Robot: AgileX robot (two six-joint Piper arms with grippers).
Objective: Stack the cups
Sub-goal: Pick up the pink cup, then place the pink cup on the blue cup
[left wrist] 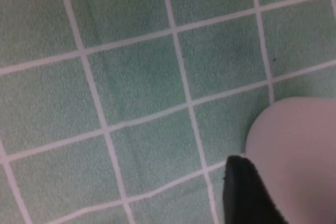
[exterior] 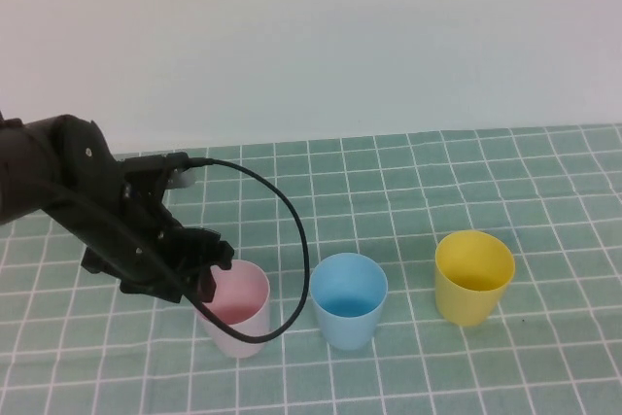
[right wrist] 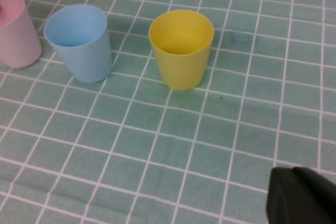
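nearest, the pale pink tapered plastic cup is met at its left rim by the left gripper; finger state cannot be told. beside it stand the light blue cup and yellow cup. only a dark part of the right gripper is seen in its wrist view, well apart from the cups.

- A green cloth with a grid of thin white lines covers the table — it fills the lower half of the high view, from left edge to right edge.
- The grid lines bend a little in places, most of all near the lower edge of the frame.
- A plain pale wall fills the upper half, bare and without marks.
- The cloth meets the wall along a nearly level line across the middle of the frame.
- Light is soft and even — shadows on the cloth are faint.
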